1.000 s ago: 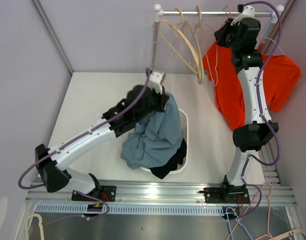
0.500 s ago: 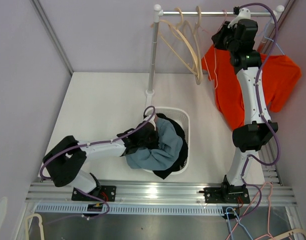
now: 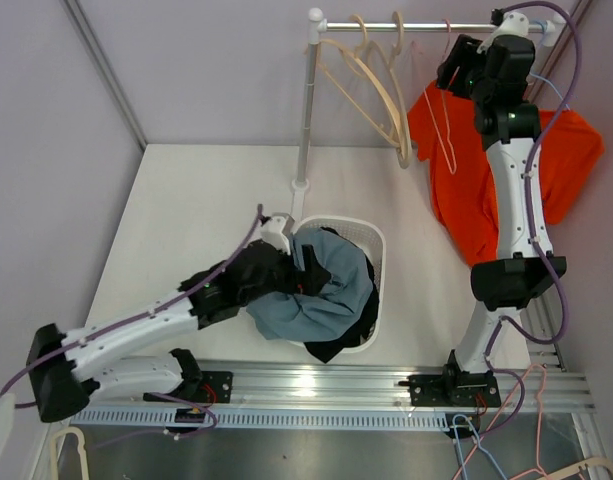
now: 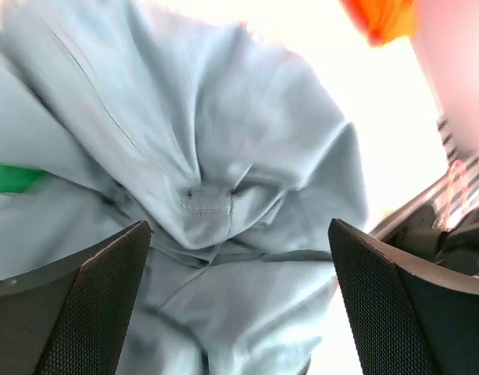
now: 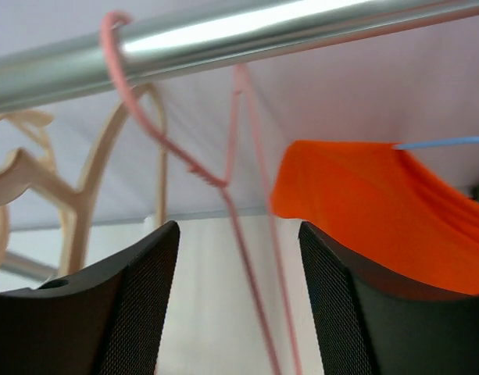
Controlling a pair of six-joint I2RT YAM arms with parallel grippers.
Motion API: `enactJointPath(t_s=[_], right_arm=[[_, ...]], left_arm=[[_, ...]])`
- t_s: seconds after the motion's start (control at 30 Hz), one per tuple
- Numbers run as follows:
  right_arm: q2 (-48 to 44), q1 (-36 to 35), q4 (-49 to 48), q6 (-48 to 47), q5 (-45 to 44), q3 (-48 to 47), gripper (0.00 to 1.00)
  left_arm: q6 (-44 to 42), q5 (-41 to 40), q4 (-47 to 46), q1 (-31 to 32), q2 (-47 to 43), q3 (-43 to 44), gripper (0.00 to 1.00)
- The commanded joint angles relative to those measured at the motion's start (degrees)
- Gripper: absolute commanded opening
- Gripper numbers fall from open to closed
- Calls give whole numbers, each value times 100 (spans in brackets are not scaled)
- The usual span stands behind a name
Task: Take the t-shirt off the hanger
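A grey-blue t-shirt (image 3: 326, 300) (image 4: 223, 117) lies bunched in the white basket (image 3: 378, 240). My left gripper (image 3: 298, 265) (image 4: 237, 226) hovers just over it, open, with only cloth below its fingers. A bare pink wire hanger (image 3: 444, 125) (image 5: 243, 258) hangs by its hook from the steel rail (image 3: 416, 27) (image 5: 262, 23). My right gripper (image 3: 458, 72) (image 5: 237, 230) is up at the rail, open, and the pink wire runs loose between its fingers. An orange t-shirt (image 3: 456, 190) (image 5: 364, 195) hangs at the right on a blue hanger (image 3: 556, 95) (image 5: 442, 143).
Pale wooden hangers (image 3: 376, 90) (image 5: 91, 180) hang left of the pink one. The rack's upright pole (image 3: 306, 120) stands just behind the basket. A dark garment (image 3: 336, 345) lies under the grey-blue shirt in the basket. Spare wire hangers (image 3: 486, 450) lie below the front rail.
The left arm lowered the grey-blue t-shirt from above into the basket and opened its jaws. The right gripper opened off the pink hanger and shifted slightly right along the rail.
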State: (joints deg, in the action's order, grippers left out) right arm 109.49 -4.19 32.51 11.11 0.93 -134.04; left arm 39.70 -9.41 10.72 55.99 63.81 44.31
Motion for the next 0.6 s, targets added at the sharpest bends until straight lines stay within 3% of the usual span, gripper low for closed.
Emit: enactJointPath(t_s=[0.0,0.17,0.3,0.57], right_arm=[[-533,163,272,-179,-1101,-376,67],[-1026,304,116,-372,-2709,131,70],[-886,366,-174,-952,-3369,255,98],[-271,1183,-254,-1015,-2713,-34,99]], left_arm=[[-585,-755,1087,26,-746,709,100],[-710,-756,1485,97,-1283,983,100],[-762,-580,1486,141,-1547,851,100],[-964,-254,1459,167,-1626,789,99]])
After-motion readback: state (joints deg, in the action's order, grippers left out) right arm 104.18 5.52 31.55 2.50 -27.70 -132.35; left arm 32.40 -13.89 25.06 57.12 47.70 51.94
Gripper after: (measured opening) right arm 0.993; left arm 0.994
